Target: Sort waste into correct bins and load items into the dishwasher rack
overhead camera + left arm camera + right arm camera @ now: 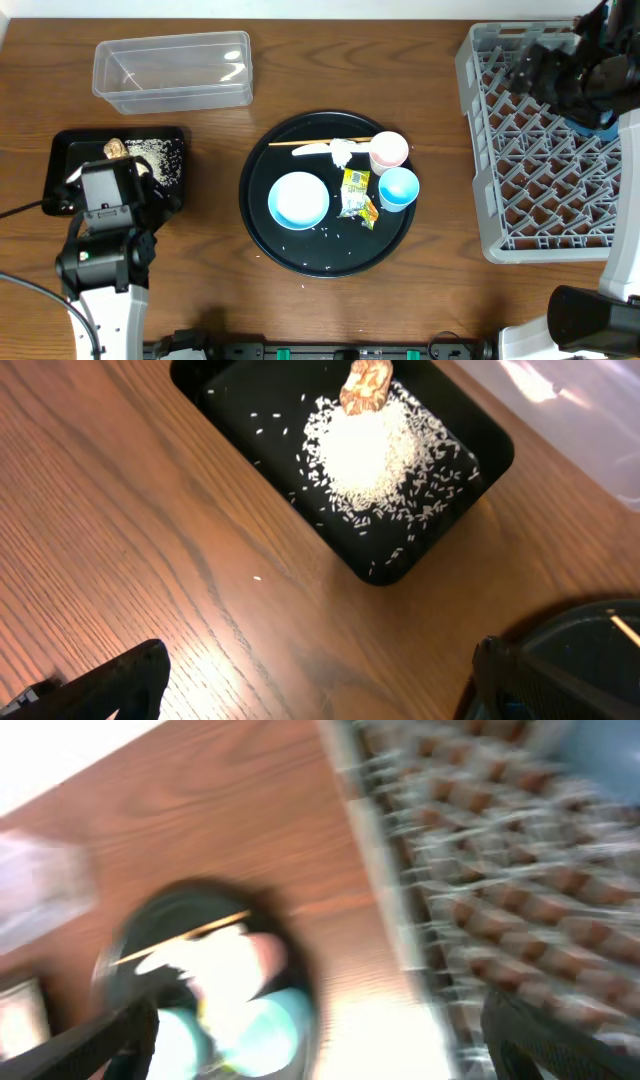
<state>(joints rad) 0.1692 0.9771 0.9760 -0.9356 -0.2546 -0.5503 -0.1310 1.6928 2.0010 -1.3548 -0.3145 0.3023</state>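
White rice (375,450) and a brown food lump (365,385) lie in the shallow black bin (480,470). My left gripper (320,685) hangs open over bare wood beside that bin's near corner, holding nothing. On the round black tray (265,235) sit the light-blue bowl (298,200), pink cup (389,151), light-blue cup (398,188), yellow-green wrapper (357,195) and white tissue (342,152). My right gripper (320,1040) is open and empty, its view blurred, showing the round tray (140,930) and the grey rack (500,870). The clear bin (170,70) is empty.
A thin wooden stick (330,142) lies across the round tray's far side. A few rice grains are scattered on that tray and on the wood. The right arm (570,70) reaches over the rack's (490,150) far corner, above a blue shape (598,127).
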